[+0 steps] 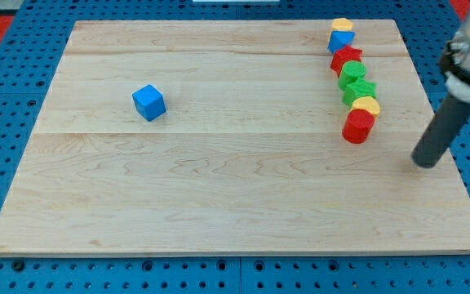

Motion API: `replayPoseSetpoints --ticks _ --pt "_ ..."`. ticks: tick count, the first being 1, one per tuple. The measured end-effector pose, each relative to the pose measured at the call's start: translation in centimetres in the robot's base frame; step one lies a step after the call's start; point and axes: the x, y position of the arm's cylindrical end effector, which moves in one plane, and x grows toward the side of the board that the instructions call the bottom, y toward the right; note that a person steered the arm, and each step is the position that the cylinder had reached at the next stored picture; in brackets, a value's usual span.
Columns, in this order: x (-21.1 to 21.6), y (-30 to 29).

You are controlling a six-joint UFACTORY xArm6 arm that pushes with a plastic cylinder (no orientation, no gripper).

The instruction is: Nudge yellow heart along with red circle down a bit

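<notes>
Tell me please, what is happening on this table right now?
A robot arm with a dark rod works on a wooden board. My tip stands at the view's right, apart from the red circle and the yellow heart just above it. These two end a column of coloured blocks. A blue cube sits alone at the view's left.

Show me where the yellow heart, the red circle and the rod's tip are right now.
yellow heart point(365, 104): camera view, on its top face.
red circle point(357, 126): camera view, on its front side, just below the heart.
my tip point(425, 162): camera view, at the rod's very end, to the view's right of both blocks.
</notes>
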Motion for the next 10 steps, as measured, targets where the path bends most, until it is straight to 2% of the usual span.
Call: replayPoseSetpoints --ticks 1,3,5,6,10 --pt "-2.0 1.7" --pt "-3.3 1.4" --pt "-9.0 2.2" --pt "-10.0 1.6" --pt "-8.9 -4.5"
